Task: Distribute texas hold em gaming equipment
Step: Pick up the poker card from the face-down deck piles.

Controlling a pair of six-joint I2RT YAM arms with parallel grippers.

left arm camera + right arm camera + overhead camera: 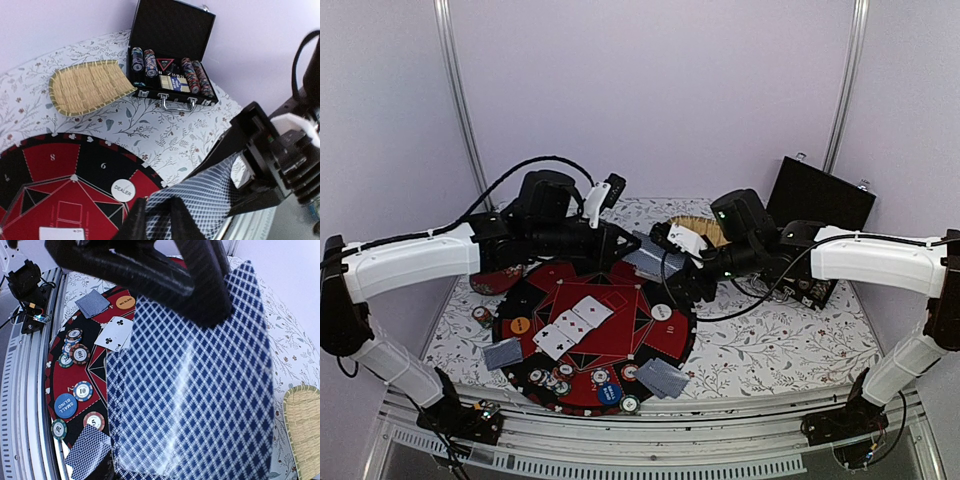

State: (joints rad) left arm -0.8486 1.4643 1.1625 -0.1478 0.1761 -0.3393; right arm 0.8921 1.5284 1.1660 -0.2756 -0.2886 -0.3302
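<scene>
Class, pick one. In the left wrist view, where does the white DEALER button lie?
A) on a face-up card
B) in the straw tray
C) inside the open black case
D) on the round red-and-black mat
D: the DEALER button lies flat on the round mat, close to its edge, near the field marked 6.

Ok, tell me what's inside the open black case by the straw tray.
The black case holds rows of poker chips on both sides, with a red triangular piece and what looks like a card pack between them. Whatever lies under these is covered.
</scene>
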